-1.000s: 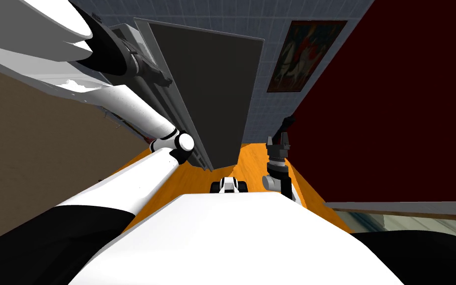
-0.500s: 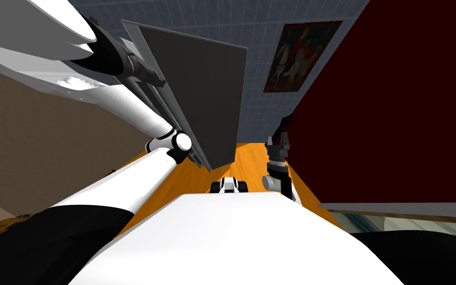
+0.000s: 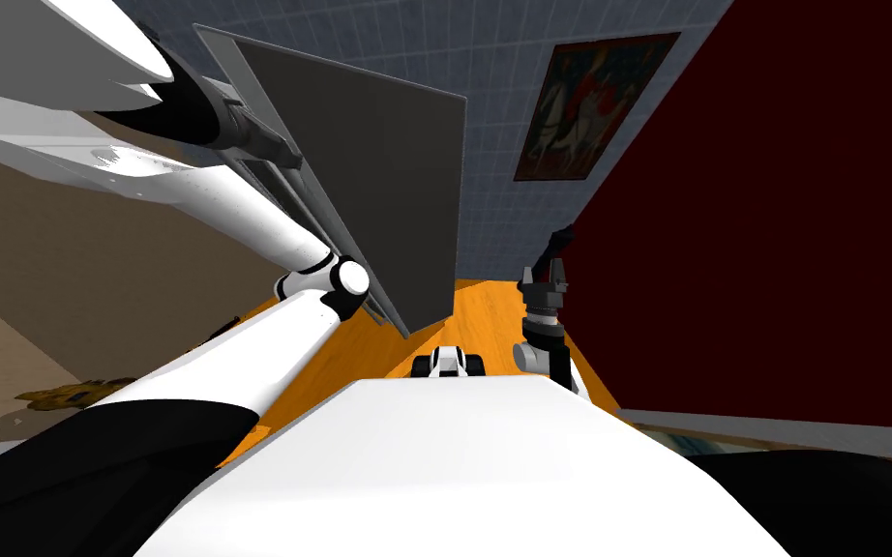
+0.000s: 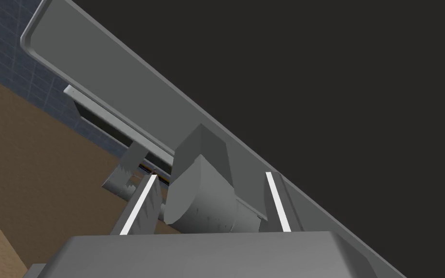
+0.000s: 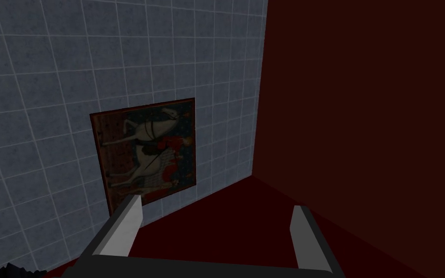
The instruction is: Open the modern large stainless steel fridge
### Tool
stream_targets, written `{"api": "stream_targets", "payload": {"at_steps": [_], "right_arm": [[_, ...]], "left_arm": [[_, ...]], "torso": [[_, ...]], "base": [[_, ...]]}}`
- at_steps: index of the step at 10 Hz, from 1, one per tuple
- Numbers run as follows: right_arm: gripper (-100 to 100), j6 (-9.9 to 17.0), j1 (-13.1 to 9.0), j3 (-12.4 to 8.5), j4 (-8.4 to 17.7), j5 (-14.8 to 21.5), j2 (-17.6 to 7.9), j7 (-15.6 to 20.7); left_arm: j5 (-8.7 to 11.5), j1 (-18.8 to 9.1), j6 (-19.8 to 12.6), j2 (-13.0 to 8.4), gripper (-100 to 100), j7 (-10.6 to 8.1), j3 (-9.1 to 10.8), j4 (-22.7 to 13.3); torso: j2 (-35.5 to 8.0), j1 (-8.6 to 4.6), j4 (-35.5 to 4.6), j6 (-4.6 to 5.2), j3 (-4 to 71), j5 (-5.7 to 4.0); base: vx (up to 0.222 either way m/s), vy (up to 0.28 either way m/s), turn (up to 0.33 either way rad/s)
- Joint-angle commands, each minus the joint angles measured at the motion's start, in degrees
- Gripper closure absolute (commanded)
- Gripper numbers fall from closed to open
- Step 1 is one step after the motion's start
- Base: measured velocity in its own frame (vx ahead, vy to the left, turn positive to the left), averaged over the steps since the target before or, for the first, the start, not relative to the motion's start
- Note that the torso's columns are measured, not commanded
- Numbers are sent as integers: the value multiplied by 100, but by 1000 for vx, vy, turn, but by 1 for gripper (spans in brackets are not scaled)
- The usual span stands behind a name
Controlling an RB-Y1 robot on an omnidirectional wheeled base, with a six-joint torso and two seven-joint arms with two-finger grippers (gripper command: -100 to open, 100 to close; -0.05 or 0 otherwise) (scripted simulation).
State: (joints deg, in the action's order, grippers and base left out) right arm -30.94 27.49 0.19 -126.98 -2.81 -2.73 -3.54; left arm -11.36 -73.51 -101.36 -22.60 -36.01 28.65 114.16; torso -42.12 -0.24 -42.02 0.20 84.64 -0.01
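The fridge door (image 3: 376, 174) is a dark grey panel, swung out from its body and seen at a slant ahead of me. A light grey bar handle (image 3: 338, 232) runs down its left rim. My left gripper (image 3: 275, 150) is at the upper part of that bar, with the arm stretched up to it. In the left wrist view the handle's round grey mount (image 4: 202, 202) sits between the two fingers (image 4: 139, 207) of the left gripper (image 4: 209, 205), which stand open around it. Behind it lie the door face (image 4: 337, 96) and the long bar (image 4: 115, 96). My right gripper (image 3: 555, 253) hangs open and empty at my right side.
A dark red wall (image 3: 773, 193) stands close on my right. A grey tiled wall with a framed painting (image 3: 589, 106) is ahead. Orange floor (image 3: 492, 319) runs between door and red wall. A tan surface (image 3: 67, 261) is at left, with a small brown-gold thing (image 3: 67, 395) low there.
The fridge door has swung further out, its free edge moving left with my left hand on the handle. The view has turned a little. The right arm has not moved.
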Motion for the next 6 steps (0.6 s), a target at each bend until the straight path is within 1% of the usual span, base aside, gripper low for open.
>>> {"api": "stream_targets", "payload": {"at_steps": [1, 2, 4, 5, 6], "right_arm": [[0, 0, 0, 0, 0, 0, 0, 0], [0, 0, 1, 0, 0, 0, 0, 0], [0, 0, 1, -1, 0, 0, -1, 0], [0, 0, 1, -1, 0, 0, -1, 0], [0, 0, 1, -2, 0, 0, -3, 0]], "left_arm": [[-259, 87, -103, -143, 100, -12, -43, 64], [-361, 116, -122, -203, 100, -19, -58, 94], [-564, 175, -160, -323, 100, -35, -89, 152], [-508, 151, -122, -289, 100, -44, -77, 133], [-636, 192, -146, -356, 100, -56, -86, 150]], "torso": [[11, 4, -3, -4, 9, -2], [12, 3, -3, -2, 12, -5], [19, 24, -5, -1, 19, -2], [16, 33, -9, -10, 17, 3], [24, 63, -12, -2, 25, 3]], "base": [[-75, -323, 124], [-85, -313, 115], [-74, -252, 109], [-37, -113, 49], [2, -138, 49]]}}
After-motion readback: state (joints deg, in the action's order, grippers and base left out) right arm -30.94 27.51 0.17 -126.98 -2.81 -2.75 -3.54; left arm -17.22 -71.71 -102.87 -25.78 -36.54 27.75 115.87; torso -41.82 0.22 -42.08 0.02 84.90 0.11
